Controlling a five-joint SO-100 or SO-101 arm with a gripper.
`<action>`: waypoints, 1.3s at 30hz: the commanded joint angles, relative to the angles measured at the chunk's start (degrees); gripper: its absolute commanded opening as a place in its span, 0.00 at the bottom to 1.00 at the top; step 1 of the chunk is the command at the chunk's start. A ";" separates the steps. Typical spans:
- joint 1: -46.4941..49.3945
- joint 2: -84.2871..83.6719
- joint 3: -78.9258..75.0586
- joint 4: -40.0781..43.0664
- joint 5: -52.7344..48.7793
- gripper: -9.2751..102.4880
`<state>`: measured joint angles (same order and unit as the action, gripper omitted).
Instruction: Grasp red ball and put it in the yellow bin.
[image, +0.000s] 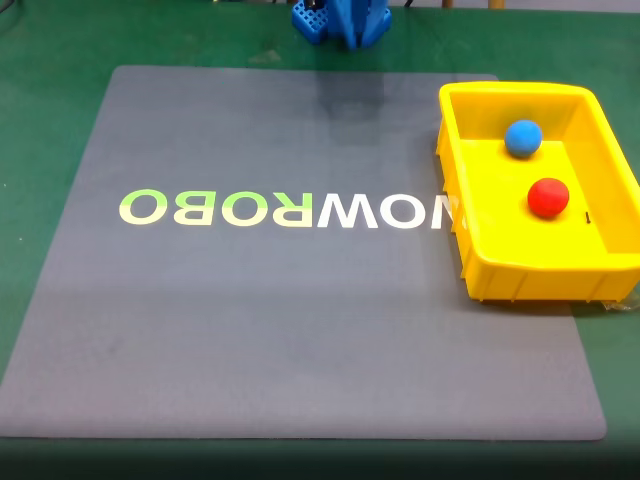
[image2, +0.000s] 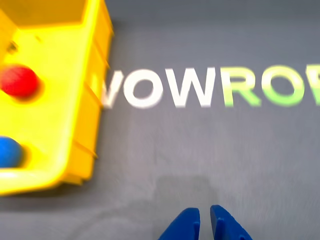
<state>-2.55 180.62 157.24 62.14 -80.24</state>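
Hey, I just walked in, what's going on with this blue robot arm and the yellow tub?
Nothing is being handled right now. The red ball already lies inside the yellow bin, apart from a blue ball that sits there too. In the wrist view the arm's blue tool hangs over the bare grey mat beside the bin, its tips nearly together with nothing between them. The sorting job looks done.

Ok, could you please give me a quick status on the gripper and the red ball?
Gripper shut, empty, above the grey mat. Red ball inside the yellow bin, apart from the blue ball. Nothing in the way.
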 joint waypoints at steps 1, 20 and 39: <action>1.85 4.83 5.71 0.35 0.18 0.08; 3.69 9.93 20.39 13.62 1.41 0.08; 4.75 9.93 20.39 15.03 1.32 0.08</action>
<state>1.32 189.76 175.87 77.08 -79.01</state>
